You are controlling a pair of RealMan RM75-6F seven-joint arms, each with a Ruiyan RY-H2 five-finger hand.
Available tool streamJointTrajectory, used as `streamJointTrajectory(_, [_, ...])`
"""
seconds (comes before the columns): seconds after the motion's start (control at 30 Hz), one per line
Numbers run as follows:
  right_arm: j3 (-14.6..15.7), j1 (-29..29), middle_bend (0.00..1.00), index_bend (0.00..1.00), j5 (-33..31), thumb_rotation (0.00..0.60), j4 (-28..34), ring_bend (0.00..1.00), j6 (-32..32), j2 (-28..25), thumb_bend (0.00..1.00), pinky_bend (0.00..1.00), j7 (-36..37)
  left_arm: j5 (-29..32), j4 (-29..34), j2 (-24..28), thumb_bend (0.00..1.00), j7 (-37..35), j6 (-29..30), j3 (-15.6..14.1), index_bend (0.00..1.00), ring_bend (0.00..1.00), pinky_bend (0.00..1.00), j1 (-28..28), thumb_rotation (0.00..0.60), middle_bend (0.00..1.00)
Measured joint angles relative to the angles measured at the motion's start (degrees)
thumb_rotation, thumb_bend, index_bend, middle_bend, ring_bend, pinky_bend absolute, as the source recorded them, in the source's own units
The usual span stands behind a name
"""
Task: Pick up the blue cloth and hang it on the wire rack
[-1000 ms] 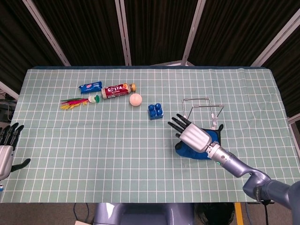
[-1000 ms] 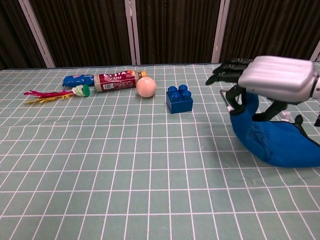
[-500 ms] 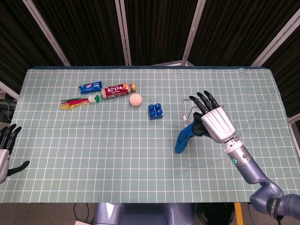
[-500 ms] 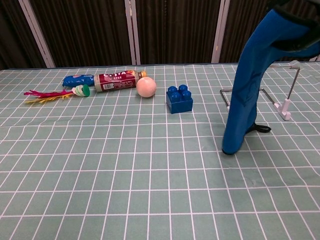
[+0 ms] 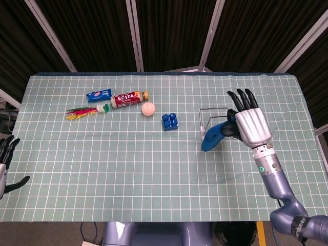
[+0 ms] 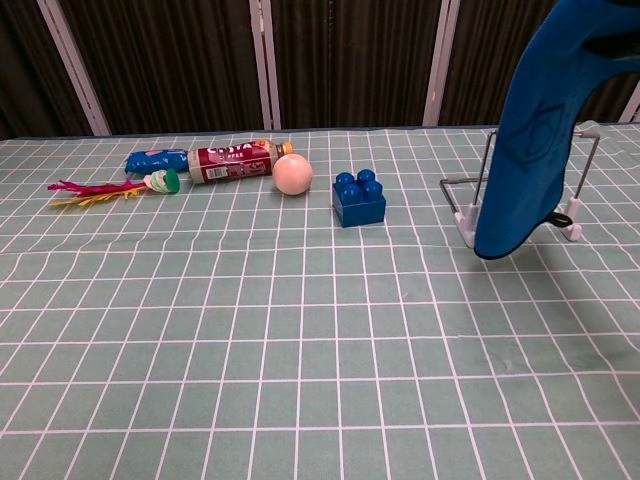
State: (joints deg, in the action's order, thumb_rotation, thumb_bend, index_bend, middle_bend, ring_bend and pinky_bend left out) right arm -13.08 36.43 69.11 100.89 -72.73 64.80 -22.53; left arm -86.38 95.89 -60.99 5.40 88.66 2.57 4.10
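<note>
The blue cloth hangs from my right hand, which grips its upper end with the fingers pointing away from me. In the chest view the blue cloth dangles as a long strip, its lower tip just above the table and in front of the wire rack. The wire rack is a thin metal frame on white feet, standing directly behind and beneath the cloth and partly hidden by it. My left hand hovers above the table's left edge, fingers apart, holding nothing.
A blue toy block stands left of the rack. Further left lie a peach ball, a red bottle, a blue packet and a feathered shuttlecock. The checked tablecloth covers the table.
My right hand has lifted the cloth from a heap on the table and carried it back and to the right. The cloth's tip has left the table and now hangs at the rack.
</note>
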Motion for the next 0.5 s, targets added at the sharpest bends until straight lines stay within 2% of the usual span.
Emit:
streamJointTrajectory(0.3, [1.19,-4.63,0.09,0.78,-0.51,0.600,5.49,0.00,-2.32,-6.52,0.40,0.05,-2.81,-1.08,0.49,0.29,0.00,-0.39,0.47,-0.19,0.00,0.00,0.00,-0.26,0.600,0.00])
streamJointTrajectory(0.5, [1.59,-5.28,0.09,0.77,-3.28,0.600,7.08,0.00,-2.14,-6.49,0.41,0.06,-6.63,-1.44,0.74,0.36,0.00,-0.24,0.54,-0.21,0.00,0.00,0.00,-0.27,0.600,0.00])
